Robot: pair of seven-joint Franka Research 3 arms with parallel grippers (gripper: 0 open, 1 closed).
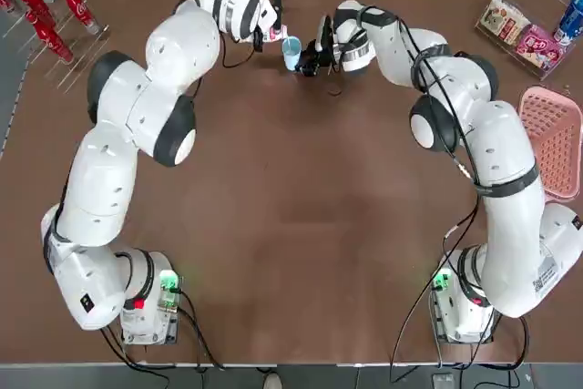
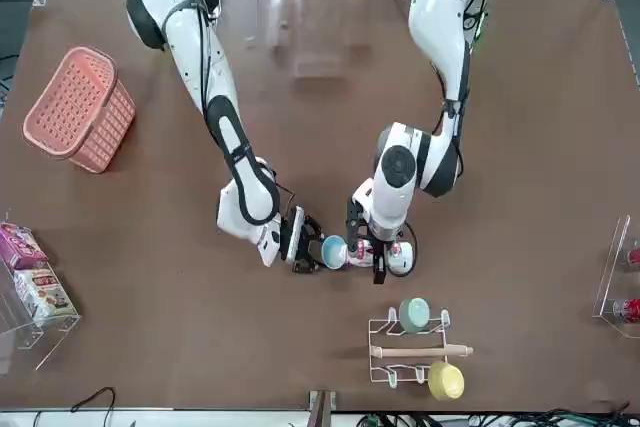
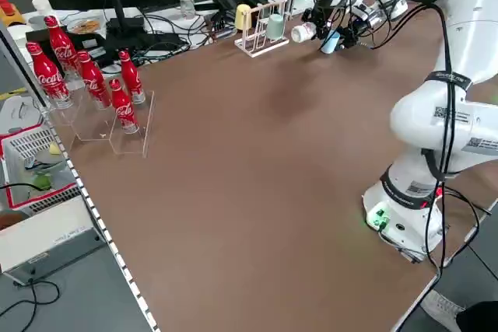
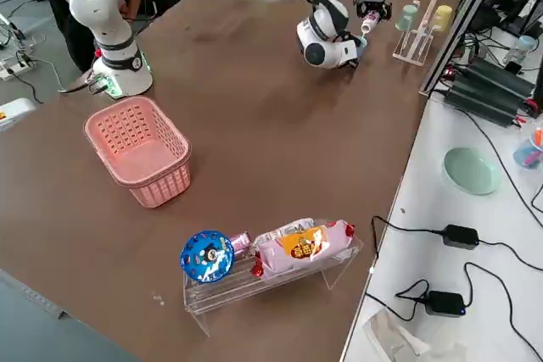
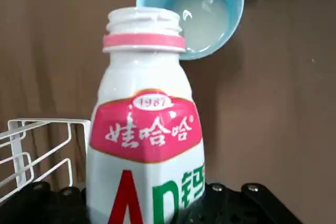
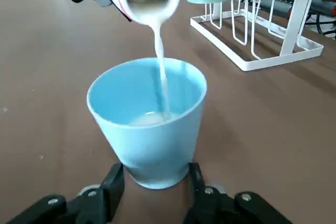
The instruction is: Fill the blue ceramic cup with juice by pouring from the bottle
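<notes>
Clamping the bottle [image 5: 144, 145] by its lower body, the left gripper [image 2: 375, 252] is tipping it over the blue cup [image 6: 148, 119] at the far middle of the table [image 1: 291, 252]. That bottle is white plastic with a red-and-white label bearing "1987" and red characters, a pink ring under its threaded neck, and its mouth is uncapped. A thin stream of pale milky liquid is running from the mouth down into the cup, as the right wrist view shows.

Across from it, the right gripper [image 6: 152, 182] is squeezing the base of the blue cup, its two black fingers [image 6: 113, 182] pressing on either side and keeping it upright on the table. This cup is plain sky blue, round, without a handle and narrowing toward its base. A shallow pool of whitish liquid is lying in its bottom, well below the rim.

Just beyond the pair, a white wire rack [image 2: 410, 352] is carrying a mint-green cup [image 2: 414, 314] and a yellow cup [image 2: 445, 380] tipped on its pegs.

Near the right arm, a pink basket [image 1: 551, 138] is sitting on the table. Clear stands at the table's far corners are holding red cola bottles [image 3: 85, 75] on one side and snack packets [image 4: 305, 243] with a blue tin [image 4: 206, 255] on the other.
</notes>
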